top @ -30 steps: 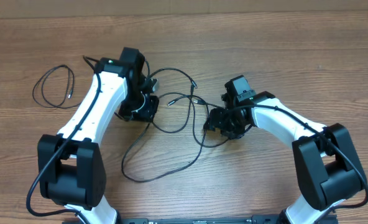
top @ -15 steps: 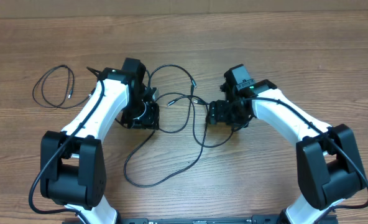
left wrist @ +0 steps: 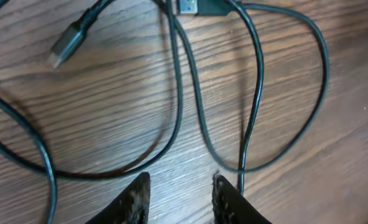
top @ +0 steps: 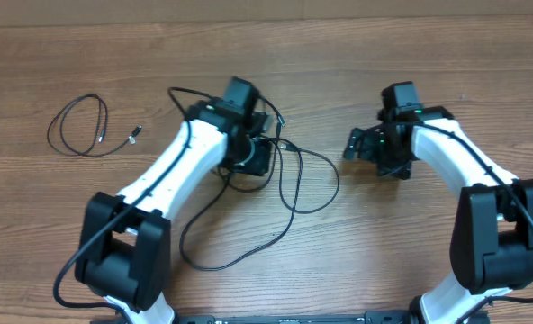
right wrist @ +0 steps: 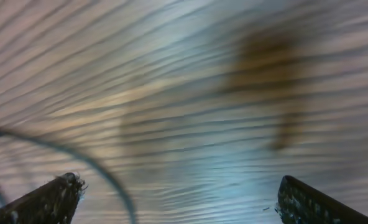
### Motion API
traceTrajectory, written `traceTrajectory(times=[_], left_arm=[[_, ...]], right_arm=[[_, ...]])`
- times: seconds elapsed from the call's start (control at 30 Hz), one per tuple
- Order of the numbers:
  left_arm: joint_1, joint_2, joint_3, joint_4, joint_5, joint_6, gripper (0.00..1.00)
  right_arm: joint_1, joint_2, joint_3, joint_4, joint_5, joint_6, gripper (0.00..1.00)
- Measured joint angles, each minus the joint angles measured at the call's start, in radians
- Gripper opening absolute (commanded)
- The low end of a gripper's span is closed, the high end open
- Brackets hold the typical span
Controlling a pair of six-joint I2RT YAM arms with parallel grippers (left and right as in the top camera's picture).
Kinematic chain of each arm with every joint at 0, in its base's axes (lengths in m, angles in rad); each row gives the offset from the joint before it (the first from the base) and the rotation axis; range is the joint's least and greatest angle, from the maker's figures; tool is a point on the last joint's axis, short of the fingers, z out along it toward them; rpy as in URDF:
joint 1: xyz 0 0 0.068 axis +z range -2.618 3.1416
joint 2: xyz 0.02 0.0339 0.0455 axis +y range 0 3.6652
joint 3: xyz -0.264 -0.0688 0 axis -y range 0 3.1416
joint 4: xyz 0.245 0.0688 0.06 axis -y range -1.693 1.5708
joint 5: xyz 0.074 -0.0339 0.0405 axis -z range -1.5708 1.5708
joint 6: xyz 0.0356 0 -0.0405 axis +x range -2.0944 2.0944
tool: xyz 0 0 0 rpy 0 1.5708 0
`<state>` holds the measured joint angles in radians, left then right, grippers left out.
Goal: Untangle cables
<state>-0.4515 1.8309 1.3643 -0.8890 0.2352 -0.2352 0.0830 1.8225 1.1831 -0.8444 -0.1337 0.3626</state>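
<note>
**Cables and arm poses, near to far.** Nearest the arm bases, a cable loop (top: pixel 214 267) lies flat on the wooden surface (top: pixel 383 261). Its long axis runs near to far, toward the tangled cables (top: pixel 289 180) at centre.

The left arm (top: pixel 172 171) reaches diagonally forward and inward, with its wrist over the tangle's left side. The left fingers (left wrist: pixel 136 198) stand slightly apart over bare wood, pinching nothing, just short of the crossing strands. In the left wrist view, a silver-tipped plug (left wrist: pixel 64 45) points to the lower left.

The right arm (top: pixel 447 157) bends inward, beside the tangle and apart from it. The right fingers (right wrist: pixel 47 202) are spread wide and empty.

At far left, a separate coiled cable (top: pixel 77 126) lies well apart.
</note>
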Motion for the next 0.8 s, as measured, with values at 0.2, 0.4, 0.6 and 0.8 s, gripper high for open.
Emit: traceTrajectory(times=[0.2,0.4,0.6,0.8], left_arm=[[-0.077,0.000,0.000,0.039,-0.123,-0.098,0.34],[-0.108,0.023,0.000,0.068,-0.183,-0.164,0.34],[-0.119,0.111,0.000,0.100,-0.196,-0.195,0.36],[-0.118,0.188,0.000,0.145,-0.203,-0.208,0.34]], right_arm=[[-0.106,0.000,0.000,-0.031,0.031,0.000,1.00],[-0.134,0.000,0.000,-0.054,-0.023,0.000,1.00],[-0.119,0.000,0.000,-0.058,-0.044,0.000,1.00],[-0.101,0.000,0.000,-0.050,-0.047,0.000,1.00]])
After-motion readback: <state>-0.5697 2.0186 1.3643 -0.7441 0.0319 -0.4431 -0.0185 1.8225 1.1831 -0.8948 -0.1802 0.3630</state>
